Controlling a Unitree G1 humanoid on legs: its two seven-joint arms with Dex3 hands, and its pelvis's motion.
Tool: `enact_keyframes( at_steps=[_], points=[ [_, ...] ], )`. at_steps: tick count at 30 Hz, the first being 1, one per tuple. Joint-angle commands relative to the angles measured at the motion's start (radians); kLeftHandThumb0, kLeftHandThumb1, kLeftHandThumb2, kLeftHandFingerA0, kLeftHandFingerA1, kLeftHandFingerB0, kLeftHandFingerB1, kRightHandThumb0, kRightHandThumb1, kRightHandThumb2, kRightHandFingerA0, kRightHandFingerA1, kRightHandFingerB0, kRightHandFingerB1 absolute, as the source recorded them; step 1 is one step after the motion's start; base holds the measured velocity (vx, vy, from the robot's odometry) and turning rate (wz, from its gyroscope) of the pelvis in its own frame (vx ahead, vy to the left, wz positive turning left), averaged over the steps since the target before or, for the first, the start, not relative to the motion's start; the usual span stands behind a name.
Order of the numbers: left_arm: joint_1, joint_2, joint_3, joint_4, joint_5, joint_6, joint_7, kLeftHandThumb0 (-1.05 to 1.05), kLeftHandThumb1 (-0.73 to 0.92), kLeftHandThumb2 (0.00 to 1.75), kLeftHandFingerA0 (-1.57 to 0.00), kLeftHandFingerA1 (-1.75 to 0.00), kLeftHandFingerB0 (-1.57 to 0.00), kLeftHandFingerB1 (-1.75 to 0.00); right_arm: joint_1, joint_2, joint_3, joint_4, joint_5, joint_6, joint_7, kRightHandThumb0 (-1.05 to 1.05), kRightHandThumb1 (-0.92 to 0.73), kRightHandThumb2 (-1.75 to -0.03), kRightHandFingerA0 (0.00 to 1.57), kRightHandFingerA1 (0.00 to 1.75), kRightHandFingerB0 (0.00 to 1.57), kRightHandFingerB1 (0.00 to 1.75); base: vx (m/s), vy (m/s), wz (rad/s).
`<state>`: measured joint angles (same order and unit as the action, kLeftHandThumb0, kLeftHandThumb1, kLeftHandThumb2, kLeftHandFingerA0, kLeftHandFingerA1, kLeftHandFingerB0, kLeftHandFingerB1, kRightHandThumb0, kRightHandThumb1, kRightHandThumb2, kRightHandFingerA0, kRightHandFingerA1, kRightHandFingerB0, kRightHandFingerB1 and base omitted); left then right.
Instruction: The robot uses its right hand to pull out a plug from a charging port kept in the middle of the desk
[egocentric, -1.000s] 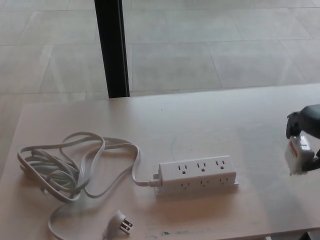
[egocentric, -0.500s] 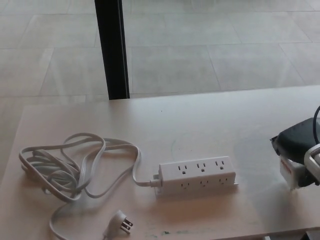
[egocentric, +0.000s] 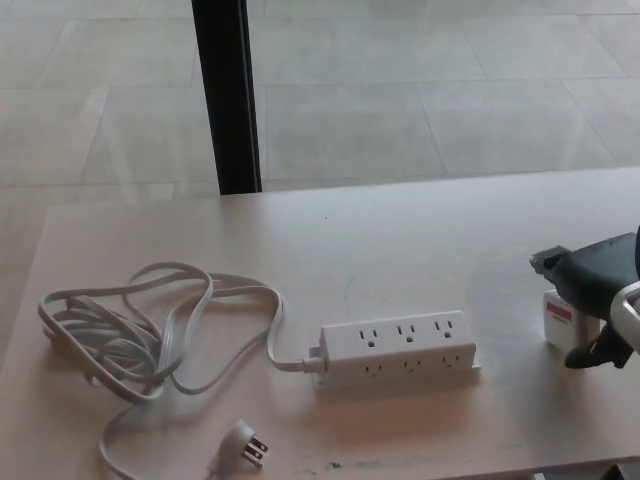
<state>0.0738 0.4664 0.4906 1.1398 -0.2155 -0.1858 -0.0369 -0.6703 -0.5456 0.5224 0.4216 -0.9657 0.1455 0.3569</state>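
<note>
A: What takes up most of the view?

B: A pale desk (egocentric: 420, 240); beyond it a tiled floor (egocentric: 420, 90) and a black post (egocentric: 226, 95) standing at the desk's far edge.

A: And on the desk?

B: At the left a loose coil of grey cord (egocentric: 130, 335); it runs into the left end of a white strip (egocentric: 397, 348) lying near the middle of the desk; six sockets in two rows, all of them bare. The cord's own pronged end (egocentric: 243, 445) lies flat by the near edge, left of the strip.

A: Where is the robot?

B: Only the right hand (egocentric: 590, 300) shows, black, coming in at the right edge, well apart from the strip; the left is out of sight.

A: Is it holding anything?

B: A small white plug (egocentric: 560, 322) with a red label sits under it, near the desk's right side; the fingers are spread about the plug, one above and one low at its right; it is let go and rests on the desk.
</note>
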Motion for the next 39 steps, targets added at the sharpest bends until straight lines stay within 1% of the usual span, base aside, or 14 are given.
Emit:
enact_keyframes(
  at_steps=[1, 7, 9, 18, 19, 22, 23, 24, 26, 30, 32, 35, 37, 39],
  points=[
    [0.01, 0.014, 0.002, -0.005, -0.007, -0.014, -0.006, -0.74, 0.79, 0.65, -0.75, -0.46, -0.6, -0.39, 0.027, -0.002, -0.147, -0.037, 0.17, 0.051, 0.097, -0.97, -0.62, -0.62, 0.78, 1.49, 0.0, 0.0, 0.0, 0.0, 0.0],
    [0.01, 0.017, 0.008, -0.008, -0.013, -0.01, -0.009, -0.73, 0.79, 0.65, -0.75, -0.46, -0.61, -0.39, 0.043, -0.037, -0.275, -0.063, 0.252, 0.025, 0.107, -0.99, -0.69, -0.62, 0.87, 1.17, 0.0, 0.12, 0.0, 0.0, 0.0],
    [0.009, 0.017, 0.009, -0.008, -0.016, -0.006, -0.012, -0.73, 0.79, 0.65, -0.74, -0.45, -0.6, -0.39, 0.103, -0.071, -0.399, -0.131, 0.335, 0.023, 0.105, -0.99, -0.56, -0.98, 0.99, 1.07, 0.1, 0.0, 0.0, 0.0, 0.0],
    [0.004, 0.018, 0.011, -0.003, -0.019, 0.002, -0.014, -0.72, 0.79, 0.65, -0.74, -0.45, -0.58, -0.39, 0.295, -0.207, -0.876, -0.154, 0.571, -0.028, 0.102, -0.85, -0.54, -0.93, 0.98, 1.02, 0.05, 0.22, 0.0, 0.0, 0.0],
    [0.011, 0.028, 0.013, -0.012, -0.017, -0.001, -0.013, -0.72, 0.8, 0.65, -0.74, -0.45, -0.58, -0.39, 0.309, -0.217, -0.922, -0.142, 0.583, -0.036, 0.087, -0.84, -0.67, -0.6, 0.98, 0.96, 0.06, 0.25, 0.0, 0.0, 0.0],
    [0.008, 0.031, 0.014, 0.0, -0.017, -0.007, -0.013, -0.74, 0.79, 0.65, -0.75, -0.46, -0.6, -0.39, 0.4, -0.274, -1.2, -0.074, 0.672, -0.007, 0.092, -0.94, -0.5, -0.93, 1.07, 1.11, 0.05, 0.41, 0.0, 0.0, 0.0],
    [0.003, 0.032, 0.014, 0.002, -0.016, 0.002, -0.004, -0.75, 0.79, 0.64, -0.77, -0.46, -0.61, -0.39, 0.421, -0.29, -1.228, -0.042, 0.662, -0.02, 0.062, -1.01, -0.68, -0.61, 1.08, 1.09, 0.0, 0.57, 0.0, 0.0, 0.0],
    [0.009, 0.033, 0.017, -0.004, -0.018, 0.002, 0.001, -0.76, 0.79, 0.64, -0.77, -0.47, -0.61, -0.39, 0.466, -0.294, -1.332, 0.018, 0.69, -0.043, 0.009, -1.01, -0.52, -0.96, 1.16, 1.11, 0.03, 0.55, 0.0, 0.0, 0.0],
    [0.014, 0.034, 0.021, -0.005, -0.02, 0.001, 0.0, -0.76, 0.79, 0.64, -0.77, -0.47, -0.62, -0.39, 0.493, -0.283, -1.422, 0.059, 0.73, -0.044, -0.02, -1.01, -0.65, -0.61, 1.22, 1.04, 0.0, 0.62, 0.0, 0.0, 0.0],
    [0.017, 0.034, 0.026, -0.002, -0.028, -0.009, -0.016, -0.76, 0.79, 0.64, -0.74, -0.47, -0.58, -0.38, 0.632, -0.195, -1.648, 0.054, 0.744, 0.055, -0.16, -1.03, -0.58, -1.02, 1.2, 1.17, 0.0, 0.41, 0.0, 0.0, 0.0],
    [0.017, 0.035, 0.027, 0.0, -0.028, -0.009, -0.018, -0.76, 0.79, 0.65, -0.74, -0.46, -0.58, -0.38, 0.647, -0.181, -1.666, 0.064, 0.755, 0.044, -0.178, -0.96, -0.73, -0.65, 1.14, 1.17, 0.0, 0.56, 0.0, 0.0, 0.0],
    [0.013, 0.039, 0.023, 0.006, -0.022, -0.003, -0.008, -0.75, 0.8, 0.65, -0.76, -0.45, -0.6, -0.38, 0.694, -0.125, -1.708, 0.149, 0.784, 0.017, -0.291, -0.94, -0.77, -0.65, 1.02, 1.0, 0.0, 0.56, 0.0, 0.0, 0.0],
    [0.014, 0.039, 0.026, 0.004, -0.025, -0.002, -0.006, -0.75, 0.79, 0.65, -0.77, -0.47, -0.6, -0.38, 0.698, -0.071, -1.742, 0.189, 0.824, 0.047, -0.334, -0.97, -0.63, -1.04, 1.1, 1.07, 0.02, 0.45, 0.0, 0.0, 0.0],
    [0.009, 0.038, 0.028, 0.001, -0.029, 0.004, -0.007, -0.76, 0.79, 0.65, -0.77, -0.46, -0.6, -0.38, 0.689, -0.043, -1.766, 0.2, 0.868, 0.038, -0.328, -0.92, -0.77, -0.64, 1.09, 1.07, 0.0, 0.49, 0.0, 0.0, 0.0]
  ],
)
